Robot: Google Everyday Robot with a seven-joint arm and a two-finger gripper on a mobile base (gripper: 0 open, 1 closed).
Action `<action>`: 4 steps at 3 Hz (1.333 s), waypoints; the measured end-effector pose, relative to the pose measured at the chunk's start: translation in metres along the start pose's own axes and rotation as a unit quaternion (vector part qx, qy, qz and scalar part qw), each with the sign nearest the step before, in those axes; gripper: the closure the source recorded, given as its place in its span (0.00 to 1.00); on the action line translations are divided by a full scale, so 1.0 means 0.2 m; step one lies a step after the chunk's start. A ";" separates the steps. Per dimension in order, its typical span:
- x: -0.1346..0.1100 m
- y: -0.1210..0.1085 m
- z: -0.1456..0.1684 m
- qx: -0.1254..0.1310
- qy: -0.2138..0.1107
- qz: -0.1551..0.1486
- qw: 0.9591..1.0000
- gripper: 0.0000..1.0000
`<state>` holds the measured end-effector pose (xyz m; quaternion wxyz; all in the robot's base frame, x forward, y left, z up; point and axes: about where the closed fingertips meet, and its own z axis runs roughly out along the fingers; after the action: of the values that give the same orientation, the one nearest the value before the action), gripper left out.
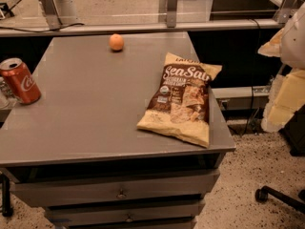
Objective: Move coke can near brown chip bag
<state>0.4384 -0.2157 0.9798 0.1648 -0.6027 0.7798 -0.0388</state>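
The coke can (19, 80), red with white script and a silver top, stands at the far left edge of the grey table (95, 109). The brown chip bag (183, 99), dark brown in the middle with tan-yellow edges and "Sea Salt" lettering, lies flat on the right half of the table, reaching its front right corner. My gripper (287, 87) shows only as a white and pale yellow shape at the right edge, off the table and beyond the bag. It is far from the can and holds nothing that I can see.
A round orange fruit (116, 42) sits near the table's back edge. Something pale and see-through (4, 95) is at the left edge beside the can. A rail with posts (171, 6) runs behind the table. A chair base (281, 197) is on the floor at lower right.
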 end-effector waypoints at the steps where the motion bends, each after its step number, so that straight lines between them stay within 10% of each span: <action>1: -0.01 0.00 0.00 0.001 -0.003 -0.001 1.000 0.00; 3: -0.39 -0.15 0.29 -0.031 -0.126 -0.051 0.990 0.00; 4: -0.67 -0.21 0.46 -0.066 -0.213 -0.083 0.971 0.00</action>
<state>0.5350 -0.0870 0.9325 0.2832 -0.6692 0.6749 0.1282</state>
